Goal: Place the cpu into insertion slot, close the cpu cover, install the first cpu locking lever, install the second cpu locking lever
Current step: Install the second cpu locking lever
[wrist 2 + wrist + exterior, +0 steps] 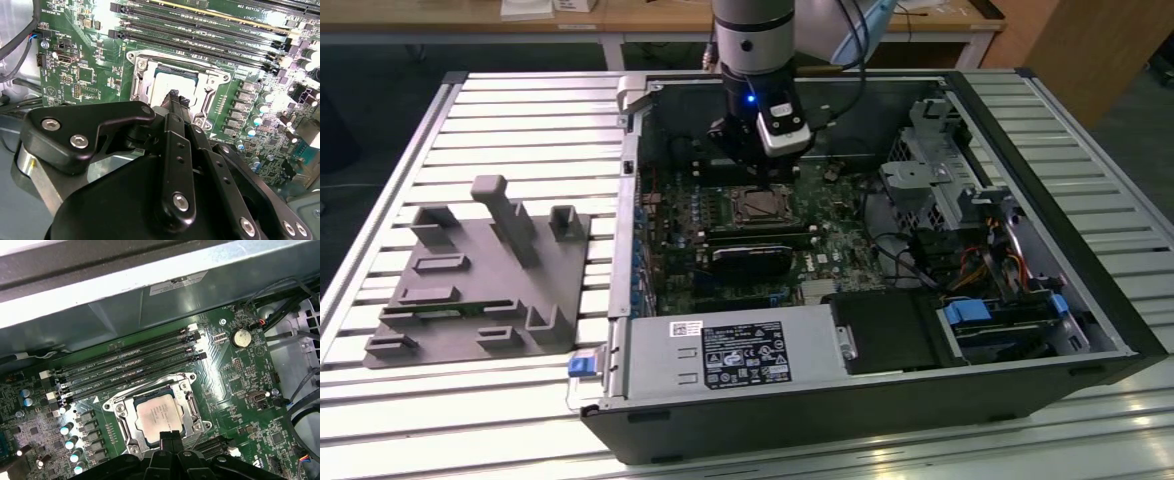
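While the cpu [158, 415] is seated in the insertion slot [186, 407], the end effector [176, 97] is poised just above it, fingers pressed together, nothing gripped; the placement step is judged complete, and closing the cover demands a careful press.

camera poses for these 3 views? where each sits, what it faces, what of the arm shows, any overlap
Exterior view: off the arm, above, looking down into the open computer case; shows the arm and gripper over the motherboard.
First wrist view: on the arm, facing the cpu seated in the insertion slot; fingertips show.
Second wrist view: on the arm, across the gripper body onto the same socket; fingertips show.
Shared: both wrist views show cpu, memory slots.
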`<state>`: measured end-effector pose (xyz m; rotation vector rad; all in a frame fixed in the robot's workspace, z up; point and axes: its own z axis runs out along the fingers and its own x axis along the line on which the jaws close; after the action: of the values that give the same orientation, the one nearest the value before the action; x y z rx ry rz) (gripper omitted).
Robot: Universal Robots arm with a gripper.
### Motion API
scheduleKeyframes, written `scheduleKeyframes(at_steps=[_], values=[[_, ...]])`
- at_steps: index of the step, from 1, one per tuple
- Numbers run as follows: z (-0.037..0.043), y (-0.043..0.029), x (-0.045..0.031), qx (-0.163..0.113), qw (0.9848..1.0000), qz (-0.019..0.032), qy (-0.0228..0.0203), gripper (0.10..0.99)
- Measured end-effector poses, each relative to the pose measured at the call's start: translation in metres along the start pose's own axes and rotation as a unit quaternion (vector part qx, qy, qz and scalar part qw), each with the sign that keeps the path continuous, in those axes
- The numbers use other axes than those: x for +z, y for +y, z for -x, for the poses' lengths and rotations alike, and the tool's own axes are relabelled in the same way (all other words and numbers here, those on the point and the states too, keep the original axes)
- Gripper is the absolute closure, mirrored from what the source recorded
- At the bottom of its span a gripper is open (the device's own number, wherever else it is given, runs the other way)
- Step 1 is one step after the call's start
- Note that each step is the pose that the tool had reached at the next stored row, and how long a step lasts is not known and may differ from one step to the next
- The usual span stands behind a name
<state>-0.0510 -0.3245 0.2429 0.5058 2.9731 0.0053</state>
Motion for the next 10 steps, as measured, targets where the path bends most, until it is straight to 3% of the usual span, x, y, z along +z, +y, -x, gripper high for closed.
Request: scheduleKeyframes(at_steps=[10], values=[[0.0021, -0.0035, -0.0016, 0.0, 1.0, -0.0003, -0.0001, 0.98]])
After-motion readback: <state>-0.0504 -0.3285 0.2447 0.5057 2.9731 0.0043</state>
